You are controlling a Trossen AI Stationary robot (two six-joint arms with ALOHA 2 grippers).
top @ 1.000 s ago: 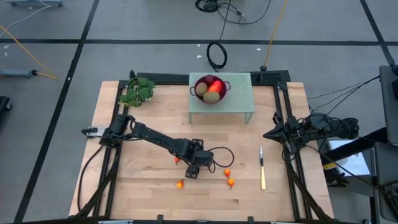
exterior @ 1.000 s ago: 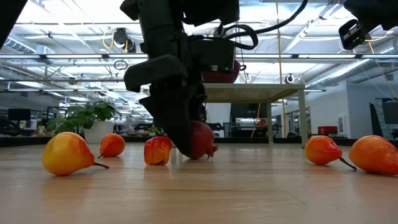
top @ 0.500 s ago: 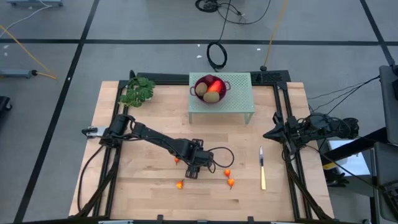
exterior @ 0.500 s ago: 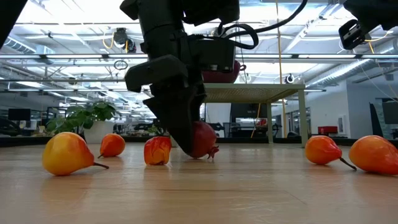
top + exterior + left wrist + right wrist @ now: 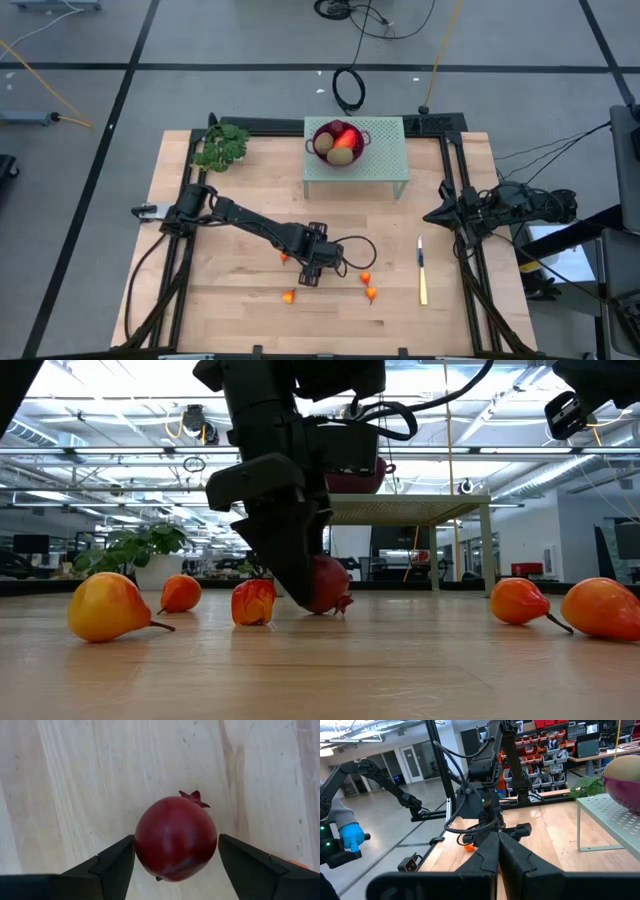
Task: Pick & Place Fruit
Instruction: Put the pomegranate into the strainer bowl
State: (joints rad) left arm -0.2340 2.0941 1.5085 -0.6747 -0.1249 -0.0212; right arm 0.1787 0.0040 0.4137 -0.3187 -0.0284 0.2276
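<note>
Two fingers of the left gripper (image 5: 175, 865) stand spread on either side of a dark red ball (image 5: 175, 845), one finger (image 5: 112, 865) close against its side, the other finger (image 5: 250, 865) just clear of it; whether the jaws press the ball I cannot tell. In the low view the ball (image 5: 325, 585) sits on the bench (image 5: 240, 310) with the left gripper (image 5: 295, 565) down over it. The right gripper (image 5: 497, 852) has its jaws pressed together and holds nothing; it waits at the bench's 3 o'clock edge (image 5: 438, 214).

From above, the left gripper (image 5: 310, 275) is near the bench's middle, toward 6 o'clock. Small orange-red fruit lie around it: one (image 5: 290, 296) at its 7 o'clock, two (image 5: 366, 277) (image 5: 371, 293) at its 4 o'clock, one (image 5: 284, 258) at its 10 o'clock. A knife (image 5: 422, 270) lies toward 4 o'clock on the bench. At 12 o'clock a pale green stand (image 5: 385, 165) carries a red bowl (image 5: 362, 136) with two brownish-green ovals (image 5: 325, 144) (image 5: 341, 156) and a longish orange-red piece (image 5: 346, 137). A leafy sprig (image 5: 220, 147) lies at 10 o'clock.

The low view shows the pear-like shape of the small fruit (image 5: 110, 607) and a bright hall with ceiling lights behind. Only the right wrist view shows a person's blue-gloved hand (image 5: 351, 836) off the bench, and shelves of red bins (image 5: 540, 742).
</note>
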